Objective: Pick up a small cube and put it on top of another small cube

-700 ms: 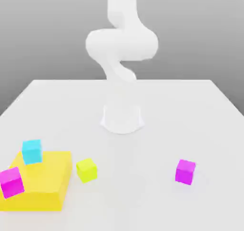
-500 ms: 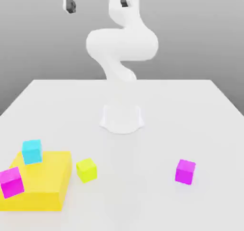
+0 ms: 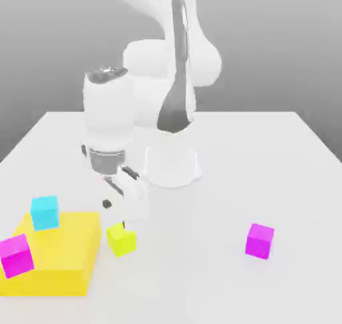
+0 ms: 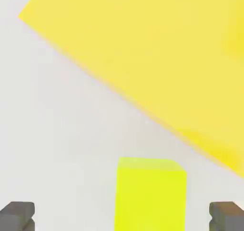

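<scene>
Lime-green and plain, the small cube (image 3: 121, 239) sits on the white table (image 3: 267, 155), just to the right of the big flat yellow block (image 3: 63, 256) in the exterior view, near the front of the scene. The gripper (image 3: 119, 202) hangs directly above it, pointing down, with a gap of air between the fingertips and the cube's top.

The hand view settles the alignment: the lime cube (image 4: 150, 194) lies between the two dark fingertips (image 4: 18, 215), a little nearer one finger than the other, with clear table on each side of it. The jaws are spread wide and hold nothing. The cube's faces look roughly square to the line between the fingers, and being a cube it has no long axis to favour. The yellow block's edge (image 4: 143, 58) runs at a slant just beyond the cube, so a straight descent looks likely to clear it.

The magenta cube (image 3: 259, 240), the probable stacking target, stands alone well to the right. A second magenta cube (image 3: 16, 255) and a cyan cube (image 3: 45, 212) rest on the yellow block.
</scene>
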